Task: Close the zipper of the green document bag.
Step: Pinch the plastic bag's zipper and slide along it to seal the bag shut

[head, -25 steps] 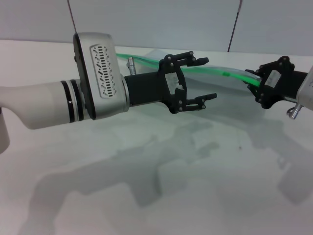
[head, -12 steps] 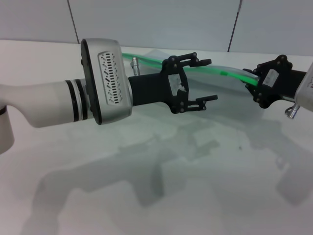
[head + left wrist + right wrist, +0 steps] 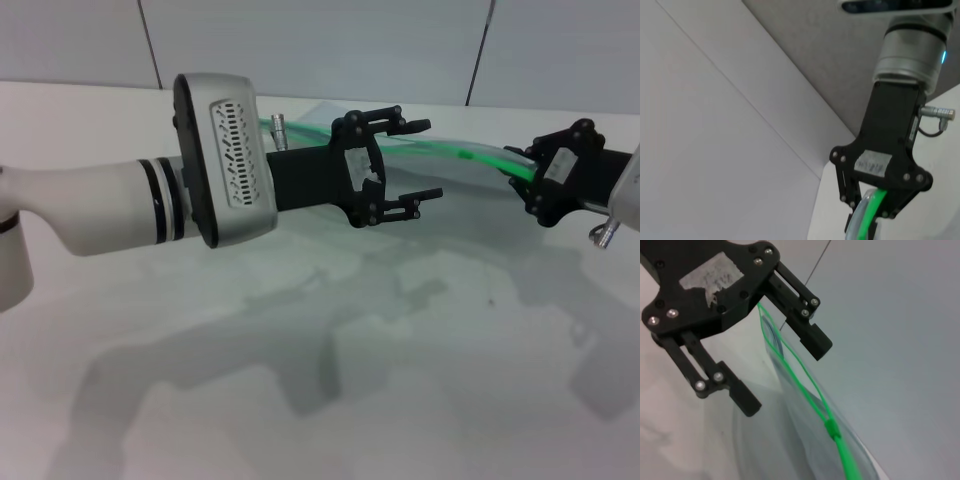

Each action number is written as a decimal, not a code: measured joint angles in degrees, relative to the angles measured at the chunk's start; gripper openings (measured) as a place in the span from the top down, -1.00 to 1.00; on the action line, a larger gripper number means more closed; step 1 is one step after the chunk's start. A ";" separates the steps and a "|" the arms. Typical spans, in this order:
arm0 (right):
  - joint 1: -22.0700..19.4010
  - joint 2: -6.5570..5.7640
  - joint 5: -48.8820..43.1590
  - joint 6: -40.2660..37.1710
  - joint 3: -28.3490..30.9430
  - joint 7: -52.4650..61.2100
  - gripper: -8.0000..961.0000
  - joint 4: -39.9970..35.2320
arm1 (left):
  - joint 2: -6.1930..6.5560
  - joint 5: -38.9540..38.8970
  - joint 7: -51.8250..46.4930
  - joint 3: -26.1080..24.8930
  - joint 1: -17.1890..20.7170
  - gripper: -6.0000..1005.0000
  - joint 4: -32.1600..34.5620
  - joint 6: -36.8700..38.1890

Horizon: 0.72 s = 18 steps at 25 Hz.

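Currently, in the head view, the bag [image 3: 480, 165] hangs above the table [image 3: 300, 400], its zipper [image 3: 430, 147] running as a green line from behind the left gripper [image 3: 415, 160] to the right gripper [image 3: 530, 175]. The right gripper is clamped on the zipper end of the bag. The left gripper's fingers stand apart, one above the zipper and one below it, gripping nothing. Compared with one second ago, the left arm has advanced slightly toward the slider [image 3: 463, 154], and the right gripper has stayed in place; the slider sits between the two grippers, nearer the right one. This suggests the left gripper is lining up to catch the slider. In the left wrist view, the right gripper [image 3: 865, 220] is closed on the green zipper [image 3: 872, 210]. In the right wrist view, the left gripper [image 3: 785, 375] is open beside the bag [image 3: 805, 440]; the zipper [image 3: 790, 357] gapes open between left gripper and slider [image 3: 831, 429] and is closed beyond the slider.
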 joint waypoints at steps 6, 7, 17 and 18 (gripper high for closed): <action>0.00 -0.08 0.15 0.00 -0.46 -0.08 0.85 -0.37 | 0.00 0.56 -1.23 0.51 -2.01 -0.41 0.26 1.40; 0.00 -0.08 0.15 0.00 -0.49 -0.09 0.85 -0.38 | 0.00 0.56 -1.23 0.68 -2.31 -0.41 0.26 1.42; 0.21 -0.01 0.18 0.00 -0.51 -0.11 0.86 -0.07 | -0.08 0.66 -4.44 5.39 -3.27 -0.41 -0.58 5.06; 0.19 0.00 0.18 0.00 -0.51 -0.12 0.86 0.01 | -0.08 0.66 -4.74 5.68 -3.06 -0.41 -0.93 5.45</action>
